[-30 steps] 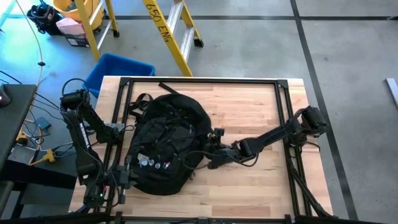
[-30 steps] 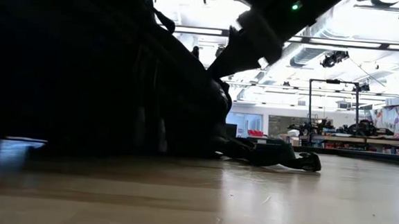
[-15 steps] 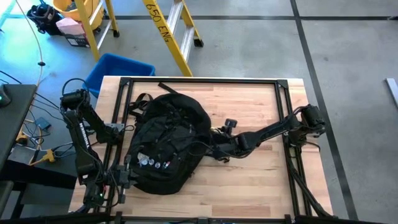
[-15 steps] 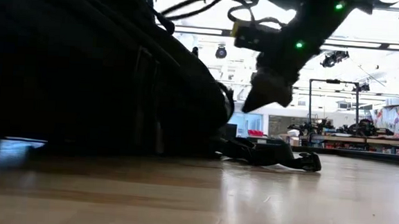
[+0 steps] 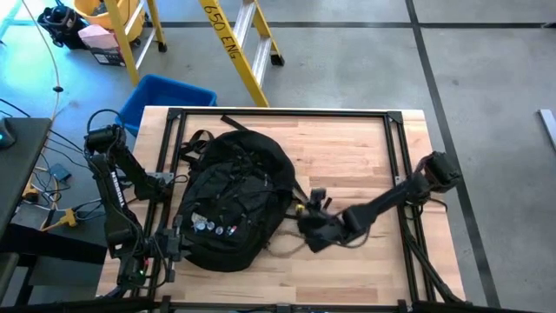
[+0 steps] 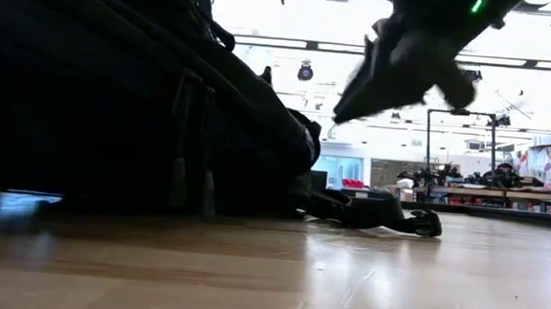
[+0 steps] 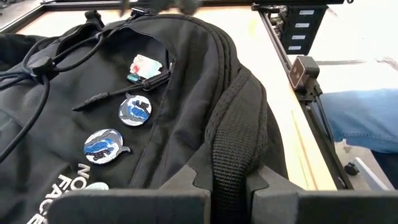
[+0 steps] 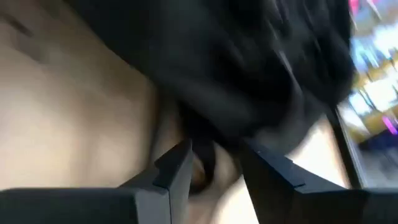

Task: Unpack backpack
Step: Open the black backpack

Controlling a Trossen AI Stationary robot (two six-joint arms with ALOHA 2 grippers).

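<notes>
So the big black fabric backpack (image 5: 230,204) is lying flat on the pale wooden table (image 5: 347,148), over on the left half, with its lower end close to the near-left corner. It wears a row of small round badges (image 7: 118,127) on the front, plus black drawcords (image 7: 37,81) up top. I can't see inside it from any angle, so no idea what's in there.

The left gripper (image 7: 231,186) sits at the near-left edge of the table, and its fingers are pinched together on the backpack's padded black strap (image 7: 239,140), which runs right between them in the wrist view.

The right gripper (image 5: 306,209) is just beside the backpack's right edge, roughly mid-table. Its fingers stand a little apart with a thin dark strap (image 8: 204,160) between them, though it's too blurry to say for sure they're really gripping it.

Room-wise, the whole right half of the tabletop is bare wood, bounded by the black metal frame (image 5: 398,156) along the edges. Off the table's far-left corner sits a blue plastic bin (image 5: 165,97), with a yellow ladder (image 5: 239,43) behind it.
</notes>
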